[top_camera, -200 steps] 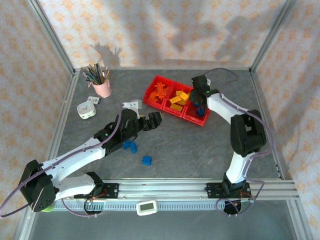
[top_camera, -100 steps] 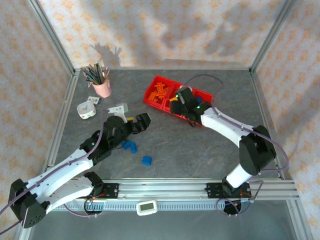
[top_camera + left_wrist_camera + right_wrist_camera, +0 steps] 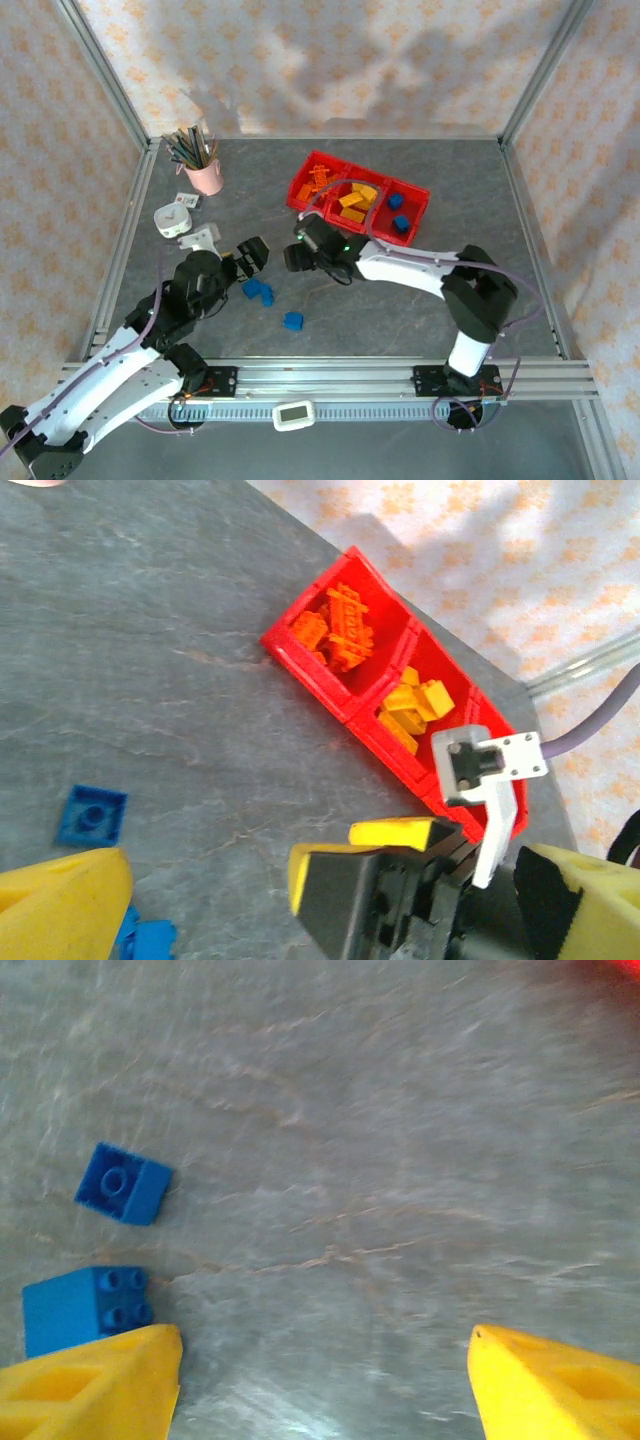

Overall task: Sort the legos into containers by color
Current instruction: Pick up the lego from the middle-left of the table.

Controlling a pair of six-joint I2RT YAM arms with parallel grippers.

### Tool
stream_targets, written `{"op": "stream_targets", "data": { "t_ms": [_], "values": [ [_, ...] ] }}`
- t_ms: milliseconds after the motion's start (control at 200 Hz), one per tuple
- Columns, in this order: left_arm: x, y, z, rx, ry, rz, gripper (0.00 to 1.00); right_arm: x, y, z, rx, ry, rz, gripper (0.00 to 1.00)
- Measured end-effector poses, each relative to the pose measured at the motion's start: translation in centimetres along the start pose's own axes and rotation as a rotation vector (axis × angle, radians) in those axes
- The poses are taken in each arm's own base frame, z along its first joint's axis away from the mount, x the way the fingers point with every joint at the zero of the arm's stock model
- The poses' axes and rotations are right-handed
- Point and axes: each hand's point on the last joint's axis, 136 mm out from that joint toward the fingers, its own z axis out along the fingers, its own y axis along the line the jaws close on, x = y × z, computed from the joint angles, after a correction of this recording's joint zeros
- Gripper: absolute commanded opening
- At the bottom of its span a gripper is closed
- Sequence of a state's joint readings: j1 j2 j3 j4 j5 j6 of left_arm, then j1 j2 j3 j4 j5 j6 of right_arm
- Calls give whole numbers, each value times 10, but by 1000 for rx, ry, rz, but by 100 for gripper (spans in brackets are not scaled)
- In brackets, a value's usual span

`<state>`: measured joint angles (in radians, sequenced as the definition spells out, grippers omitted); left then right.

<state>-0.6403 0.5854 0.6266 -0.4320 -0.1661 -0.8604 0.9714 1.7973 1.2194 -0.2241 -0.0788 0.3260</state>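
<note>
The three joined red containers (image 3: 372, 212) (image 3: 362, 718) stand at the back centre. They hold deep orange legos (image 3: 318, 181) (image 3: 338, 632), yellow legos (image 3: 353, 201) (image 3: 410, 704) and blue legos (image 3: 398, 211) in turn. On the table lie a clump of blue bricks (image 3: 258, 291) (image 3: 85, 1308) and one single blue brick (image 3: 292, 320) (image 3: 123, 1183) (image 3: 92, 815). My right gripper (image 3: 298, 255) (image 3: 322, 1385) hovers open over bare table just right of the clump. My left gripper (image 3: 250, 258) (image 3: 320, 925) is open beside it, facing the right gripper's fingers (image 3: 400, 832).
A pink pencil cup (image 3: 205, 170) and a white clock (image 3: 172, 220) stand at the back left. Metal frame posts edge the table. The two grippers are close together near the table's middle.
My right arm has swung from the blue bin leftward and down to the table's middle beside the blue bricks. My left arm has drawn back toward the near left.
</note>
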Motion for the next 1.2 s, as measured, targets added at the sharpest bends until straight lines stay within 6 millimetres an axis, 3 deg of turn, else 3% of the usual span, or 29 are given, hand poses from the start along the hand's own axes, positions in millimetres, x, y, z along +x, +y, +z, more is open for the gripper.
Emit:
{"op": "stream_targets", "data": {
  "t_ms": [245, 561, 836, 1201],
  "values": [
    [-3, 25, -15, -77, -29, -39, 99, -12, 46, 37, -67, 7, -17, 79],
    [-8, 46, -27, -148, -75, -72, 99, -23, 74, 89, -58, 22, -40, 82],
    [-11, 58, -32, -193, -102, -78, 99, -16, 79, 119, -4, 64, -76, 78],
    [-14, 56, -35, -186, -113, -90, 99, -9, 60, 114, 124, 82, -123, 54]
  ]
}}
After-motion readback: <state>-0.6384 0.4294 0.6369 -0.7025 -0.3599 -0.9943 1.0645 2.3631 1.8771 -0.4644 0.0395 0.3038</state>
